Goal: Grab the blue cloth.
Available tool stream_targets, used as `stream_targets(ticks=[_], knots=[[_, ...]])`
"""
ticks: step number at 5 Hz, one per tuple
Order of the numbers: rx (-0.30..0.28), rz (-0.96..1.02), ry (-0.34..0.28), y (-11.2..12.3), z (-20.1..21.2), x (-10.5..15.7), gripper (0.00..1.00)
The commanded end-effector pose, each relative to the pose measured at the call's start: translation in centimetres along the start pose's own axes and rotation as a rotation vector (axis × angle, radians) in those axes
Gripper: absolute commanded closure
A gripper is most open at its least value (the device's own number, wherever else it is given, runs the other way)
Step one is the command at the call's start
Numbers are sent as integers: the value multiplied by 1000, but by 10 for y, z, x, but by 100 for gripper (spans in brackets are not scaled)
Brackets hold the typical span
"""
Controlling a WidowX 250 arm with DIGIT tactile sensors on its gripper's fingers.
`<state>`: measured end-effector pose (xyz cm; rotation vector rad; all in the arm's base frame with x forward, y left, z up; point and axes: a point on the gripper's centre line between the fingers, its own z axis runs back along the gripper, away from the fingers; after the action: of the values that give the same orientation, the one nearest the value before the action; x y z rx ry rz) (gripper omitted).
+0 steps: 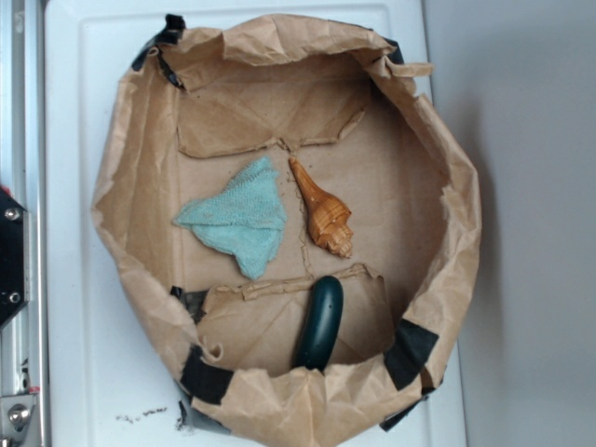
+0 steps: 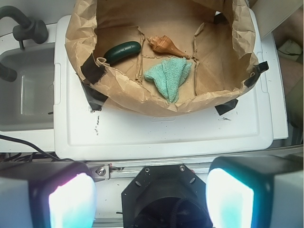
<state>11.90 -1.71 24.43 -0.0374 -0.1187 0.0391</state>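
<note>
Tool (image 2: pixel 151 194) spread wide; blue cloth (image 1: pixel 237 215) beside seashell (image 1: pixel 321 210)

Item count, as visible in both views:

- Blue cloth (image 1: pixel 237 216) (image 2: pixel 169 76): one.
- Orange-brown seashell (image 1: pixel 322 210) (image 2: pixel 164 46): one.
- Dark green oblong object (image 1: pixel 320 323) (image 2: pixel 122 51): one.
- Brown paper enclosure (image 1: pixel 126 168) (image 2: pixel 80 33) containing the three items above: one.
- White counter (image 1: pixel 84 363) (image 2: pixel 161 133) carrying the enclosure: one.
- Sink (image 2: pixel 23 95), wrist view only: one.
- Black tape patches on the enclosure rim: several; exact number cannot be determined.
</note>
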Motion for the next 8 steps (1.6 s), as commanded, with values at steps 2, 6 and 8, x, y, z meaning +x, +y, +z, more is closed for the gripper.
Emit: stream_targets(ticks=[2, 6, 8], knots=[[-38, -21, -1, 19, -15, 8, 0], [-51, 69, 114, -16, -68, 84, 0], [-131, 42, 121, -20, -79, 99, 0]])
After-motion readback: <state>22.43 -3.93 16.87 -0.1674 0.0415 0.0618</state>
